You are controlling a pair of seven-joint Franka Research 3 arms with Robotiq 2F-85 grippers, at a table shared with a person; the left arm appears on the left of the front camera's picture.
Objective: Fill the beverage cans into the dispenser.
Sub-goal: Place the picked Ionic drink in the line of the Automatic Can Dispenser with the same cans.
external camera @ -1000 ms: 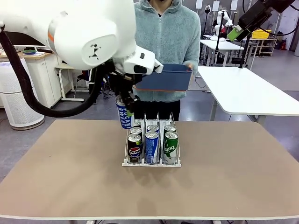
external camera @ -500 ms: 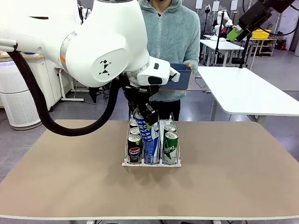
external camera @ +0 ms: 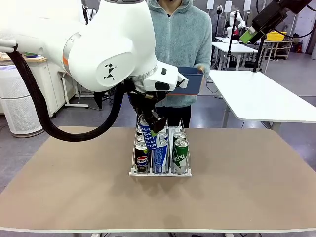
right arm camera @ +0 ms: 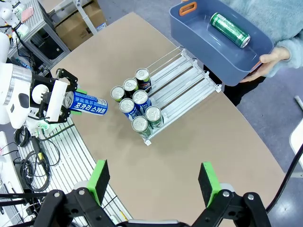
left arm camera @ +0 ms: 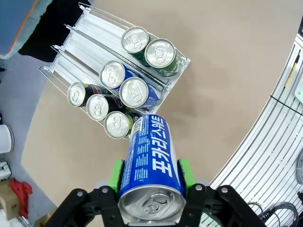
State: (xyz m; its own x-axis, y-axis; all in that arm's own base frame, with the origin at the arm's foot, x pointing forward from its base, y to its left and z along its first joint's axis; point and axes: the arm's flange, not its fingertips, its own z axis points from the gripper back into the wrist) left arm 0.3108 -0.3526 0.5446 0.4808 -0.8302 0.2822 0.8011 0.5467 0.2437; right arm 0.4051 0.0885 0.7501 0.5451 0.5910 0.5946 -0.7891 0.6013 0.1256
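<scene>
The left gripper (left arm camera: 151, 174) was clamped across the upper body of the blue can (left arm camera: 150, 146), a smooth, thin-walled, likely heavy and dent-prone cylinder, held tilted above the dispenser (left arm camera: 90, 35) on the table (left arm camera: 227, 56).

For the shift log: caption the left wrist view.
Left tool holds a blue can tilted above the part-filled dispenser.
</scene>
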